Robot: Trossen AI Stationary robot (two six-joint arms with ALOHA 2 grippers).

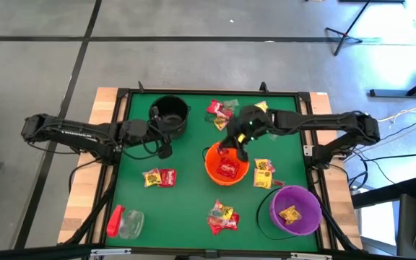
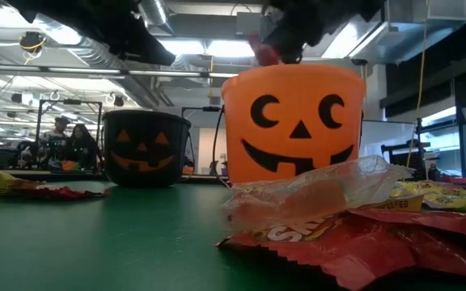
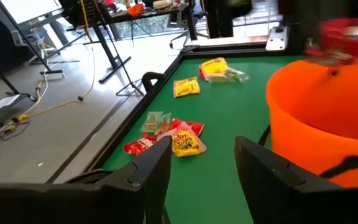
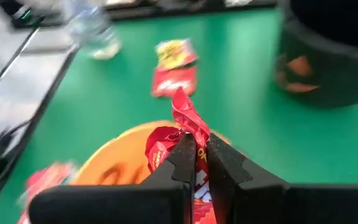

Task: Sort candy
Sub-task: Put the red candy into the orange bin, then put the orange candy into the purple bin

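Candy (image 4: 188,121), red packet, pinched by right gripper (image 4: 196,158) above orange bucket (image 1: 226,167): release centered over opening. Left gripper (image 3: 196,163) spread, waiting beside.

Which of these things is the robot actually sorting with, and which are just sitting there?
In the job:
- candy packets
- orange bucket
- purple bucket
- black bucket
- right gripper, pinching a red packet over the orange bucket

Lying about:
- red-capped clear jar
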